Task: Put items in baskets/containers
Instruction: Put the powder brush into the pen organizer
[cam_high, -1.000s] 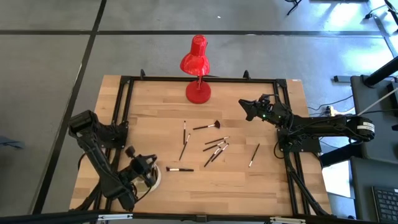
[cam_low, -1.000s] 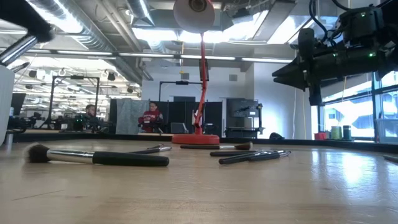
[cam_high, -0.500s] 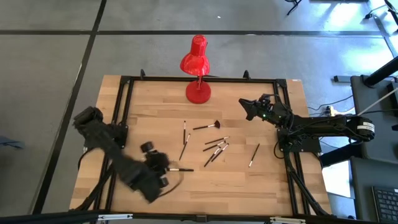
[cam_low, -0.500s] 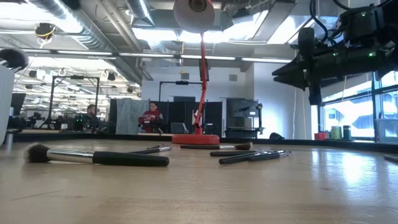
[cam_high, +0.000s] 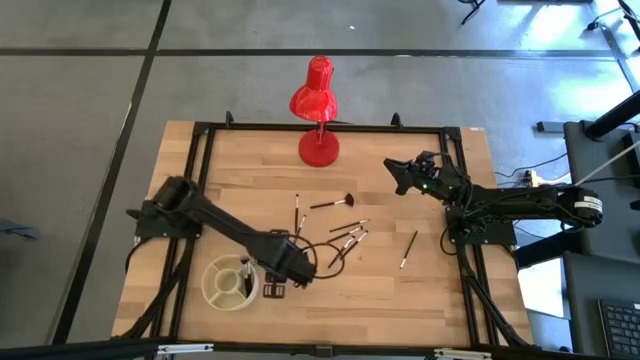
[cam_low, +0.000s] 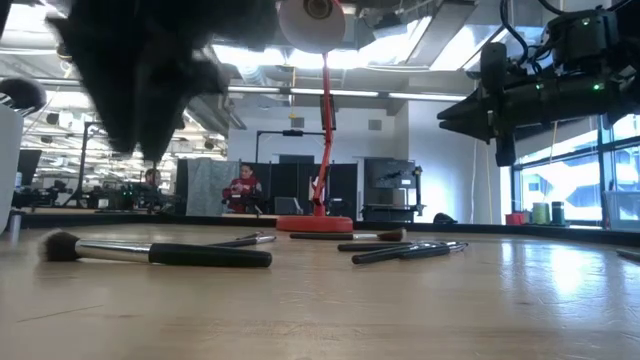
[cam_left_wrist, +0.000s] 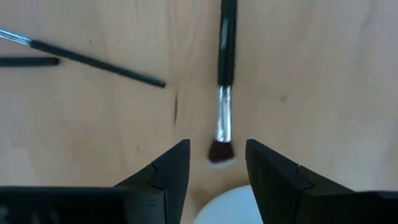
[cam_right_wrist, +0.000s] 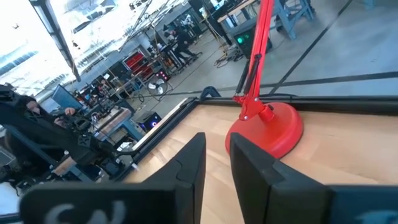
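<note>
My left gripper (cam_high: 278, 278) hangs open above the table beside the cream dish (cam_high: 222, 290). In the left wrist view (cam_left_wrist: 217, 158) its fingers stand on either side of the bristle head (cam_left_wrist: 219, 151) of a dark-handled brush (cam_left_wrist: 226, 50) that lies flat on the wood, and they touch nothing. The same brush shows in the low view (cam_low: 160, 254). One brush (cam_high: 245, 272) stands in the dish's right-hand compartment. Several more brushes (cam_high: 345, 236) lie loose at mid-table. My right gripper (cam_high: 393, 174) waits open with a narrow gap, raised at the far right.
A red desk lamp (cam_high: 318, 148) stands at the table's far middle. One single brush (cam_high: 408, 248) lies to the right of the cluster, and two more (cam_high: 296, 212) lie toward the lamp. The dish's rim (cam_left_wrist: 230, 208) lies just behind my left fingers. People show in the room behind the table.
My left arm has swung from over the dish at the near left toward the table's right, uncovering the dish with a brush in it. Its gripper now hangs over the bristle end of the nearest brush.
</note>
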